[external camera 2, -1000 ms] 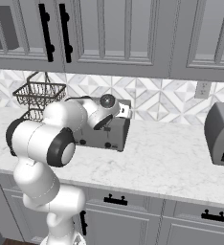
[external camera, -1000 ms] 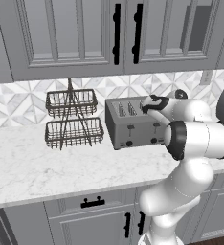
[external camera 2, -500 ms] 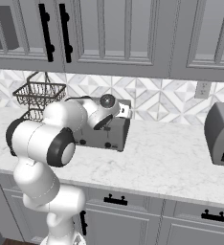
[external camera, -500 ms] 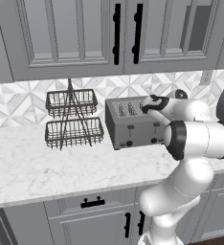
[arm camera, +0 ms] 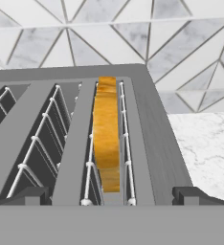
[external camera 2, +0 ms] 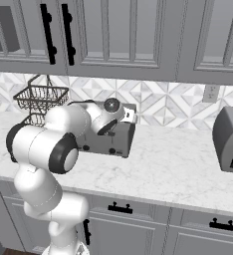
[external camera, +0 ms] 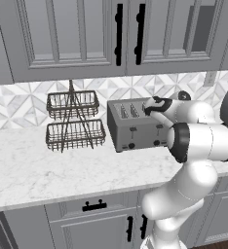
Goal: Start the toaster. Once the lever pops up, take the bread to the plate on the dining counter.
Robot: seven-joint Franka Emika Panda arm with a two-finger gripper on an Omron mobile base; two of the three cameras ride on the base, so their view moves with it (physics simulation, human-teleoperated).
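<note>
The grey four-slot toaster (external camera: 135, 125) stands on the marble worktop against the tiled wall, its two black levers and knobs facing out. My gripper (external camera: 151, 107) hovers just above the toaster's right end, also seen from the other side as the gripper (external camera 2: 128, 116) over the toaster (external camera 2: 111, 141). In the hand view the bread (arm camera: 106, 143) sits upright in the rightmost slot, golden-brown crust showing, sunk between the wire guides. The gripper (arm camera: 109, 196) is open, its dark fingertips (arm camera: 30, 195) spread wide on either side of that slot, touching nothing.
A two-tier wire basket rack (external camera: 74, 121) stands left of the toaster. Upper cabinets with black handles (external camera: 118, 34) hang overhead. A grey box appliance (external camera 2: 230, 139) sits at the right end of the worktop (external camera 2: 178, 164). Lower cabinets run along the front edge.
</note>
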